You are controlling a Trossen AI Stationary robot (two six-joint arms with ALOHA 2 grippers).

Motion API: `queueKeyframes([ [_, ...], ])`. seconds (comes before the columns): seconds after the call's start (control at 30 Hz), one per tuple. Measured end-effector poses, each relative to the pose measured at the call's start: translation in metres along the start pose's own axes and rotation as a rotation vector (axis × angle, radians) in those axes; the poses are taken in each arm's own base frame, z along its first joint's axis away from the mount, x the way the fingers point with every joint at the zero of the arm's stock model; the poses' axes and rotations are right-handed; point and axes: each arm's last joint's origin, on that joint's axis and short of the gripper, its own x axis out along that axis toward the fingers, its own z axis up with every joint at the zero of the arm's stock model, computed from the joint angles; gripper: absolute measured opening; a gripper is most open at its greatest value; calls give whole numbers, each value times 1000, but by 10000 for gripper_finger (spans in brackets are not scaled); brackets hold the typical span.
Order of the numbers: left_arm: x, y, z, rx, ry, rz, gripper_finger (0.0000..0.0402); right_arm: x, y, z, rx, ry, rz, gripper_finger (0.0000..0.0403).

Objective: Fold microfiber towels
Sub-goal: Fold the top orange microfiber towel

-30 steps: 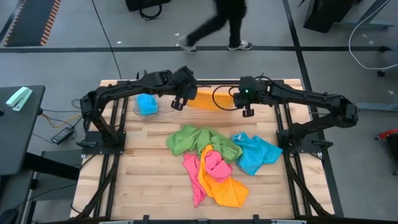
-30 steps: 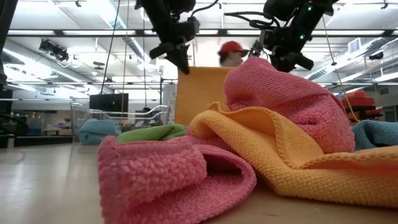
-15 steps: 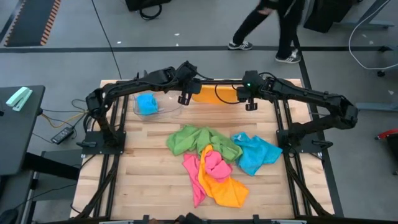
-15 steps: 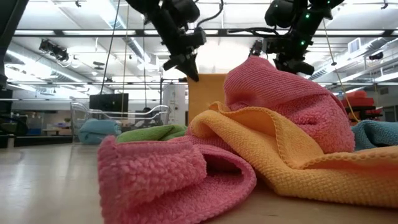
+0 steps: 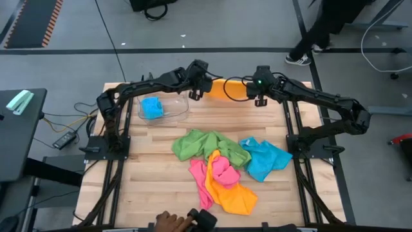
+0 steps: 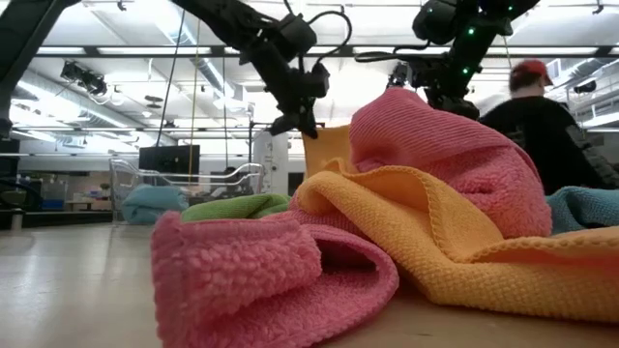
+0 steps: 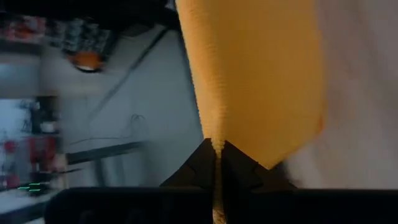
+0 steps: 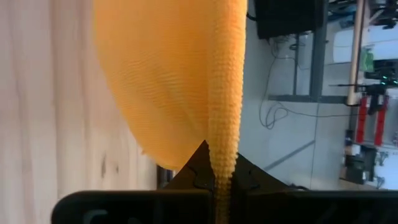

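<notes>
Between both end effectors hangs an orange towel.

Orange towel; green towel, pink towel below.

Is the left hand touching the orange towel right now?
Touching. The left wrist view shows the orange towel edge pinched between the left hand fingers; the right hand grips it too.
</notes>
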Motion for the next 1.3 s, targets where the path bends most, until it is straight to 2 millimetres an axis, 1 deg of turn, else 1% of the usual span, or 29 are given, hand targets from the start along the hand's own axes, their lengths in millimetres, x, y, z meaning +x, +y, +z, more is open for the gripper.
queueKeyframes([
  [0.1,4,-3,2,34,5,-6,15,2,1,1,2,0,7,12],
  [0.17,4,-9,6,50,7,-26,9,7,6,4,4,-1,44,12],
  [0.23,4,-17,11,70,13,-68,7,15,15,9,-11,-5,93,12],
  [0.33,3,-29,18,78,21,-128,14,30,34,16,-75,35,166,12],
  [0.47,0,-44,27,68,37,-198,19,38,52,24,-122,98,198,12],
  [0.57,-4,-53,34,58,38,-228,10,34,60,29,-126,100,209,12],
  [0.63,-6,-64,37,61,40,-251,8,30,63,32,-124,88,206,12],
  [0.77,-7,-83,42,68,46,-292,21,23,69,37,-121,67,211,12],
  [0.9,-8,-104,44,71,58,-331,35,20,76,39,-131,60,260,12],
  [1.07,-13,-119,51,69,46,-360,31,19,93,35,-158,50,355,15],
  [1.17,-17,-127,58,69,30,-368,30,17,107,32,-199,39,401,32],
  [1.3,-23,-134,66,30,-20,-426,41,12,126,31,-229,39,428,84],
])
